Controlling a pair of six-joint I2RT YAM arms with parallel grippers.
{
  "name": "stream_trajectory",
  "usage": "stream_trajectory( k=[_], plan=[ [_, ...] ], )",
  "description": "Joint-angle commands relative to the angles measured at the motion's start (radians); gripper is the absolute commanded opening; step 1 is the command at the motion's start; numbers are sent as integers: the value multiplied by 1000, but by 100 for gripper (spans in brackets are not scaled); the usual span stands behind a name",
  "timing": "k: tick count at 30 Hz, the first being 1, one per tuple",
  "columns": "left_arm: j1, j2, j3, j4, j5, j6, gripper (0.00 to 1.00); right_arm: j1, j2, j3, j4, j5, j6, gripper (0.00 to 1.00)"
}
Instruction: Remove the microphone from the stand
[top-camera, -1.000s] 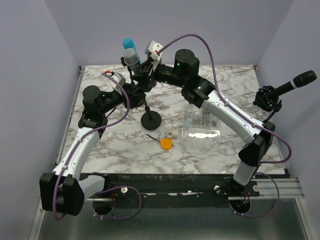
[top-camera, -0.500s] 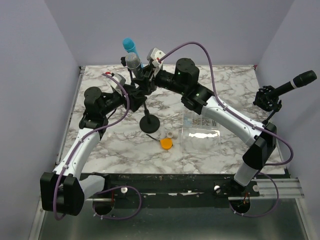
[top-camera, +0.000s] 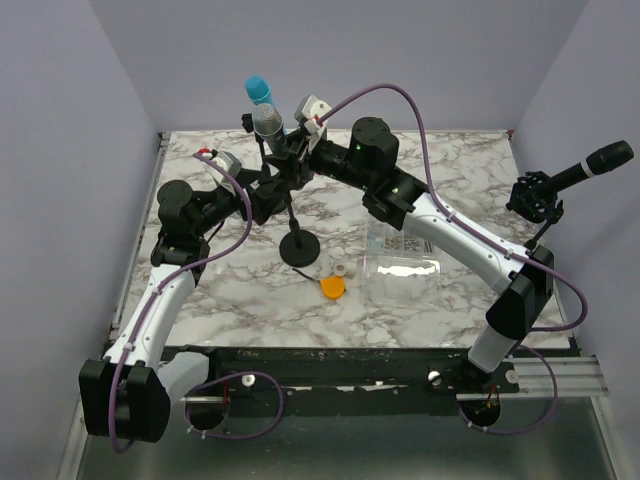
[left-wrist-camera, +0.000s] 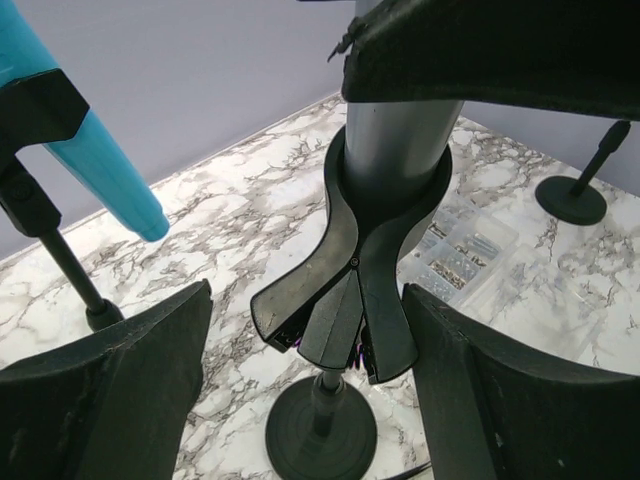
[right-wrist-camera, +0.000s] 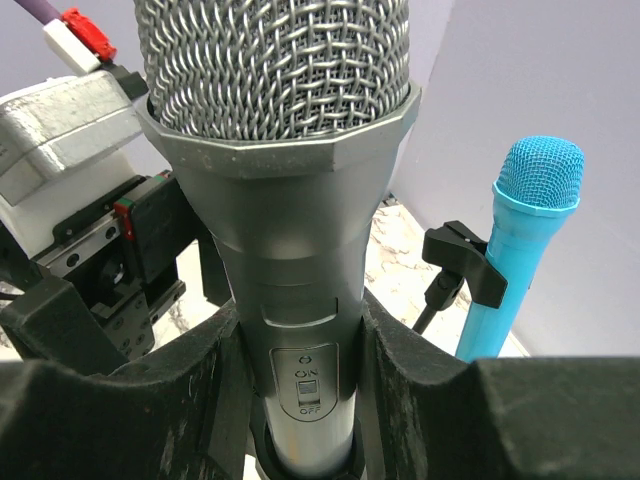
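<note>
A silver microphone (top-camera: 265, 121) stands upright in the black clip (top-camera: 283, 172) of a stand with a round base (top-camera: 300, 247). My right gripper (top-camera: 289, 150) is shut on the microphone body; in the right wrist view (right-wrist-camera: 300, 330) both fingers (right-wrist-camera: 190, 400) press the barrel (right-wrist-camera: 290, 230) beside its on/off switch. My left gripper (top-camera: 268, 193) is open. In the left wrist view (left-wrist-camera: 308, 300) its fingers (left-wrist-camera: 110, 390) stand wide on either side of the clip (left-wrist-camera: 355, 290), not touching it, with the base (left-wrist-camera: 320, 435) below.
A blue microphone (top-camera: 258, 90) sits on its own stand just behind; it also shows in the right wrist view (right-wrist-camera: 520, 230). A black microphone (top-camera: 590, 165) on a stand is at the right edge. A clear plastic box (top-camera: 403, 255), an orange disc (top-camera: 332, 287) and a small white piece (top-camera: 343, 270) lie mid-table.
The right arm has lowered the silver microphone slightly. The left arm has drawn back to the left, its gripper still at the clip.
</note>
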Motion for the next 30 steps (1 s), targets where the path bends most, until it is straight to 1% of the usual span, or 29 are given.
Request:
stream_trajectory(
  k=[1,5,7,9,12,13,14,16,18,19,27,30],
  plan=[
    [2,20,1,8,67,17,74,4,-36,13,60,14,1,1],
    [2,26,13,-25,75,26,80,4,-32,19,57,13,2,1],
    [1,30,18,-36,81,28,81,5,-32,22,55,11,2,1],
    [-1,31,20,-36,76,29,81,4,-31,24,55,11,2,1],
    [-1,36,22,-34,86,29,76,4,-31,27,54,8,5,1],
    [-1,41,25,-36,89,29,73,4,-32,27,54,6,5,1],
    [-2,47,30,-42,93,31,66,4,-30,27,55,5,6,1],
    [-2,64,50,-71,107,43,48,4,-29,27,57,3,8,1],
    [-2,81,71,-104,112,54,11,4,-26,28,59,2,10,1],
    [-2,86,76,-118,104,57,0,4,-27,27,62,-1,12,1],
    [-3,87,83,-144,91,63,0,4,-36,46,81,11,24,1],
    [-2,84,81,-142,86,63,0,4,-72,26,146,58,61,1]
  ],
)
